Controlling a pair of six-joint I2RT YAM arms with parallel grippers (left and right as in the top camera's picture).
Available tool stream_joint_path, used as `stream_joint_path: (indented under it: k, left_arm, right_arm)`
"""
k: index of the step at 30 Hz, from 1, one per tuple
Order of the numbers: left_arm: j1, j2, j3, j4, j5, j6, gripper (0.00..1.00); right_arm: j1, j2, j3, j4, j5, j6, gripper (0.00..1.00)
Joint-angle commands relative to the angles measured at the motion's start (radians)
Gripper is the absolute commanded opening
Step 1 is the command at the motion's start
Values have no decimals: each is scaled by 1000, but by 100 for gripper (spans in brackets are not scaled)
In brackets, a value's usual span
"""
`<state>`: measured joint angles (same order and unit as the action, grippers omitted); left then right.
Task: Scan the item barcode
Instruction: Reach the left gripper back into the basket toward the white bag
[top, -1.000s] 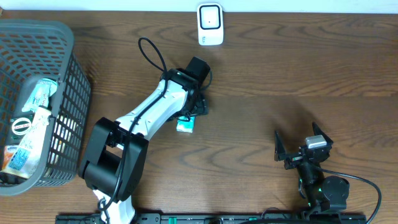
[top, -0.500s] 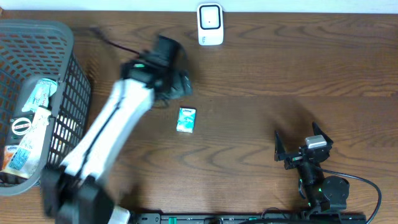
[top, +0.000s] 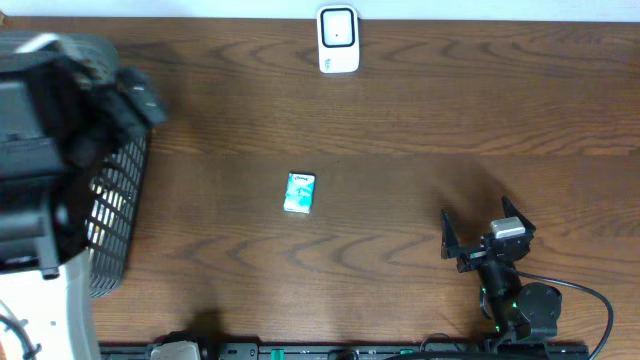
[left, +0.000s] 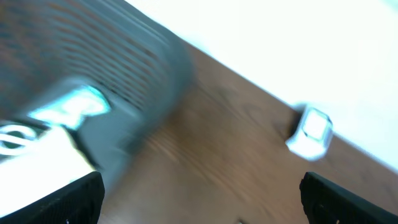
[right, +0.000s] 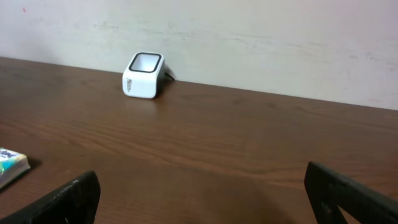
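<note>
Moved: left arm (top: 45, 150) has swung off the middle of the desk (top: 420, 130) since a sec ago & now hangs over the basket (top: 115, 215) at far left. It left the box (top: 299, 192) behind, flat & alone.
Overhead / box: your task item lies mid-desk, well apart from the scanner (top: 338, 39), w/ nothing touching it. My read: it's parked between the two arms so either can reach it.
Overhead / scanner: stands at the far edge by the wall, so you'd have to carry the barcode over to it.
Overhead / right claw (top: 480, 228): near edge, right side, fingers spread wide, empty. Looks like a rest pose, kept clear of the box.
L-wrist / left claw (left: 202, 202): view is badly blurred, but both tips sit at the bottom corners w/ nothing btwn them, so it's wide open & holding nothing.
L-wrist / basket: grey mesh wall fills the upper left, w/ a teal-white packet (left: 78, 102) that seems to be inside. Scanner shows small at right. Guess: arm is over the basket stock, but can't tell which item it's lined up on.
R-wrist / right claw: tips at both bottom corners, wide gap, only bare desk btwn.
R-wrist / box: only a corner shows at the left edge, flat on the desk. Scanner is ahead-left by the wall.
Status: scan not yet done. Barcode side of the box isn't visible, so check it before you pick.
</note>
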<state>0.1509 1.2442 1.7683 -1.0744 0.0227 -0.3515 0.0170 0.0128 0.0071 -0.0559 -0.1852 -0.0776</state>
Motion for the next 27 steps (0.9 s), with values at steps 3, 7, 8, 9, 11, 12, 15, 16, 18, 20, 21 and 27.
stream_joint_path:
  k: [3, 7, 8, 9, 11, 12, 15, 16, 18, 20, 21, 27]
  left_arm:
    - [224, 11, 38, -2, -8, 45, 99]
    - [363, 58, 35, -22, -8, 45, 99]
    - [390, 74, 35, -31, -8, 45, 99]
    - [418, 95, 35, -43, -8, 45, 99]
    - [464, 137, 32, -61, -6, 41, 99]
    - [485, 162, 27, -66, -4, 36, 99]
    - [526, 233, 3, -70, 31, 37, 99]
    - [533, 252, -6, -70, 31, 37, 99]
    - [541, 292, -30, -66, 30, 37, 99]
    - [548, 333, -58, -46, 29, 37, 99]
    - [552, 352, -69, -35, 30, 38, 99]
    - [552, 479, -85, 0, 62, 172, 99]
  right_arm:
    - [-10, -2, -2, -4, 0, 5, 99]
    - [-10, -2, -2, -4, 0, 5, 99]
    - [-10, -2, -2, -4, 0, 5, 99]
    - [-10, -2, -2, -4, 0, 5, 99]
    - [-10, -2, -2, -4, 0, 5, 99]
    - [-10, -2, -2, -4, 0, 5, 99]
    - [-10, -2, -2, -4, 0, 5, 99]
    - [-10, -2, -2, -4, 0, 5, 99]
    - [-10, -2, -2, -4, 0, 5, 99]
    - [-10, -2, -2, -4, 0, 5, 99]
    - [-10, -2, -2, -5, 0, 5, 99]
    - [-10, -2, -2, -5, 0, 5, 99]
